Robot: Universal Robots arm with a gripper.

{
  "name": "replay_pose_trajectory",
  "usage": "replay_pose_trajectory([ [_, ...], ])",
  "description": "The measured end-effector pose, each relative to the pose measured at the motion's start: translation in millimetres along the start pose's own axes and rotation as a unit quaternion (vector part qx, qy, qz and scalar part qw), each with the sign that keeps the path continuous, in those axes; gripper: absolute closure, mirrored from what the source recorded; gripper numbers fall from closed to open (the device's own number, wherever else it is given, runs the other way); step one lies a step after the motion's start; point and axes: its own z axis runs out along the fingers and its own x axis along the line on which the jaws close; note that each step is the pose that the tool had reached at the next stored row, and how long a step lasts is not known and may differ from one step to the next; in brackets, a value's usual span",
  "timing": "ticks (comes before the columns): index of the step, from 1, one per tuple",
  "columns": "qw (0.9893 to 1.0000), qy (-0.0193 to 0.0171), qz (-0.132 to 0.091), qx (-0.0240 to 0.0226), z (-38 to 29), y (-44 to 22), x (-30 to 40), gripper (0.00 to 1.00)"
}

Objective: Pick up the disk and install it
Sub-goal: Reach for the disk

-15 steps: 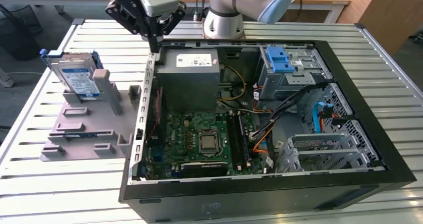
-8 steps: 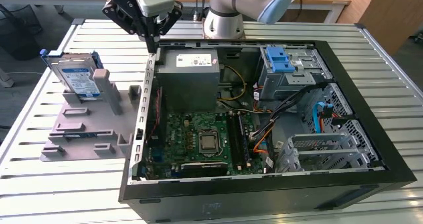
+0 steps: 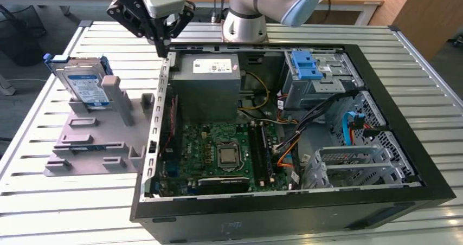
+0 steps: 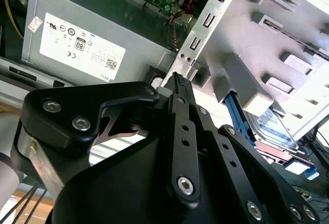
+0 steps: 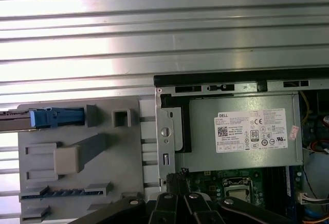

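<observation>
This looks like a robotics lab or test workshop. A slatted metal table (image 3: 51,212) carries a PC case (image 3: 289,218) lying open with its boards and cables bare, and beside it a grey fixture (image 3: 94,142) props up a disk (image 3: 85,89). A robot arm (image 3: 250,9) rises at the table's edge, with a wooden desk (image 3: 354,4) behind it.

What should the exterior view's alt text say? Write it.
The arm's shut, empty hand hangs by a far corner of the open computer case. On the exterior view's left, the disk stands on edge in a grey holder on the slatted table.
</observation>
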Motion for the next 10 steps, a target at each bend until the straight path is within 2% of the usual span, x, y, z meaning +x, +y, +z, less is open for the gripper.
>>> replay_pose_trajectory([
  [10,1.0,0.0,0.0,0.0,0.7,3.5,15.1,0.89],
])
